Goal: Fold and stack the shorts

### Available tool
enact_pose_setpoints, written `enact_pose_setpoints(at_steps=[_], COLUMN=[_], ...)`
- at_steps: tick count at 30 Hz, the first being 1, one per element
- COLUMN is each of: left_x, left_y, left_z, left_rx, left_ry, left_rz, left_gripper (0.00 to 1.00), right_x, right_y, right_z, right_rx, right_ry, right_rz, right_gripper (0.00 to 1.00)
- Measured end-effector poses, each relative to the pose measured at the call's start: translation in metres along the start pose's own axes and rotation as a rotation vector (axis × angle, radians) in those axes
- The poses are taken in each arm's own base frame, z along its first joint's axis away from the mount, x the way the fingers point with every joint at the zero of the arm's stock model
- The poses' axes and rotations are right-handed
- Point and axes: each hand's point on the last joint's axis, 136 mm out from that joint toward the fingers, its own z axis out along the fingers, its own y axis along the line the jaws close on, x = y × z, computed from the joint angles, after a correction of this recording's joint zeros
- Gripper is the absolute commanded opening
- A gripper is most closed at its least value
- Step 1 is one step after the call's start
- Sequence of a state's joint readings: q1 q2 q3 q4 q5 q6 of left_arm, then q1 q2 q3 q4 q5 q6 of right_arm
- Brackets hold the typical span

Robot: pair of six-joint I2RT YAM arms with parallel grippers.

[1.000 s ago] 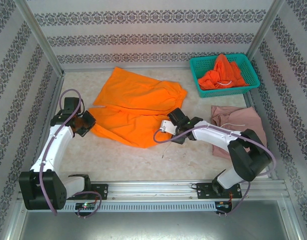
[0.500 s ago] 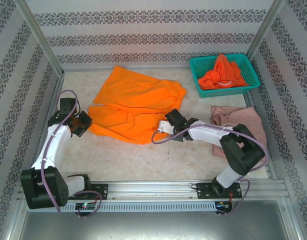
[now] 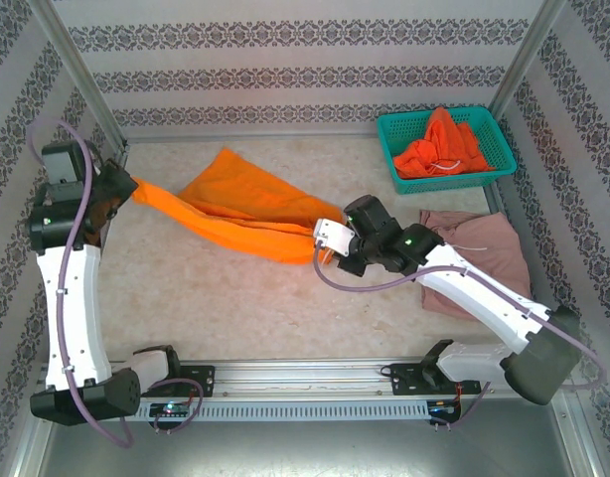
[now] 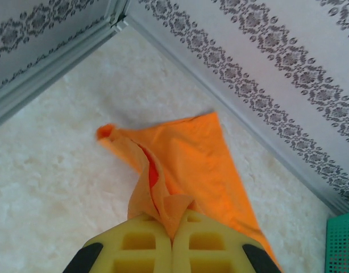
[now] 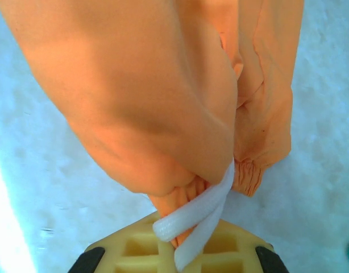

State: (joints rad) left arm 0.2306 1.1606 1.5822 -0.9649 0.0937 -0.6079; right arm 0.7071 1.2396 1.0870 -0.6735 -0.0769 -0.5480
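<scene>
Pinching tight, our left jaws sit fully closed on a bunched corner of the orange shorts. The cloth rises in a ridge from between the two yellow pads. Our right jaws are closed just as firmly on the opposite end of the same garment, and they also trap one looped white drawstring against the gathered hem. Between the two grips, this single pair hangs as a long taut band. It is high at the left arm and lower at the right arm. One wide flap sags onto the counter toward the back wall.

Further out we count one pair of pink shorts lying flat on the counter, just beside and partly under the right arm. Behind them, in the far right corner, stands one teal basket. It holds a heap of orange shorts with a white cord showing. We cannot tell how many pairs are in that heap.

That gives us two arms, one basket, one pink pair and one stretched orange pair.
</scene>
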Motion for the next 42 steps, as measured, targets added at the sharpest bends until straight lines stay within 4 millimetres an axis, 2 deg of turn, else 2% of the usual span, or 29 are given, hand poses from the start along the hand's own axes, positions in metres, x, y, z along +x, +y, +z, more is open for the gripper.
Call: enact_pose_setpoints(at_steps=[3, 6, 14, 18, 19, 20, 21, 22, 25, 27, 28, 30, 31, 33, 36, 38, 40, 42], left_x=[-0.012, -0.019, -0.004, 0.01, 0.013, 0.018, 0.021, 0.025, 0.017, 0.005, 0.001, 0.002, 0.003, 0.006, 0.022, 0.035, 0.055, 0.083], left_y=[-0.01, -0.017, -0.031, -0.033, -0.033, -0.035, -0.038, -0.043, -0.064, -0.079, -0.083, -0.082, -0.082, -0.078, -0.074, -0.072, -0.066, -0.052], left_z=[0.008, 0.034, 0.133, 0.18, 0.192, 0.206, 0.218, 0.235, 0.28, 0.299, 0.301, 0.291, 0.281, 0.25, 0.19, 0.159, 0.145, 0.155], left_rx=[0.002, -0.011, -0.065, -0.095, -0.099, -0.099, -0.095, -0.086, -0.037, 0.008, 0.021, 0.014, 0.011, 0.008, 0.063, 0.129, 0.179, 0.196], left_ry=[0.009, 0.05, 0.223, 0.29, 0.306, 0.33, 0.347, 0.367, 0.371, 0.345, 0.335, 0.349, 0.354, 0.361, 0.345, 0.317, 0.31, 0.332], left_rz=[0.01, 0.019, 0.052, 0.059, 0.057, 0.051, 0.043, 0.038, 0.025, 0.026, 0.027, 0.032, 0.038, 0.048, 0.058, 0.059, 0.05, 0.034], left_gripper=[0.0, 0.0, 0.0, 0.0, 0.0, 0.05, 0.16, 0.32, 0.72, 0.94, 1.0, 1.0, 1.0, 1.0, 1.0, 1.0, 1.0, 1.0], right_x=[-0.003, 0.003, 0.03, 0.045, 0.048, 0.053, 0.057, 0.063, 0.085, 0.1, 0.105, 0.11, 0.108, 0.091, 0.026, -0.016, -0.047, -0.061], right_y=[0.006, 0.003, -0.014, -0.03, -0.035, -0.041, -0.046, -0.052, -0.068, -0.081, -0.09, -0.102, -0.106, -0.105, -0.091, -0.073, -0.052, -0.037], right_z=[-0.004, 0.003, 0.044, 0.066, 0.072, 0.078, 0.082, 0.087, 0.094, 0.092, 0.088, 0.078, 0.069, 0.052, 0.03, 0.027, 0.033, 0.047], right_rx=[-0.075, -0.132, -0.251, -0.265, -0.265, -0.263, -0.259, -0.25, -0.208, -0.165, -0.137, -0.087, -0.061, -0.046, -0.093, -0.161, -0.246, -0.311], right_ry=[-0.015, 0.01, 0.134, 0.189, 0.202, 0.216, 0.227, 0.245, 0.296, 0.314, 0.306, 0.26, 0.218, 0.122, -0.053, -0.131, -0.169, -0.163], right_rz=[0.074, 0.171, 0.409, 0.528, 0.562, 0.6, 0.63, 0.673, 0.799, 0.899, 0.957, 1.055, 1.108, 1.156, 1.124, 1.091, 1.084, 1.112], right_gripper=[0.0, 0.0, 0.0, 0.0, 0.03, 0.18, 0.31, 0.45, 0.66, 0.72, 0.75, 0.86, 0.91, 0.97, 0.97, 0.98, 0.98, 0.98])
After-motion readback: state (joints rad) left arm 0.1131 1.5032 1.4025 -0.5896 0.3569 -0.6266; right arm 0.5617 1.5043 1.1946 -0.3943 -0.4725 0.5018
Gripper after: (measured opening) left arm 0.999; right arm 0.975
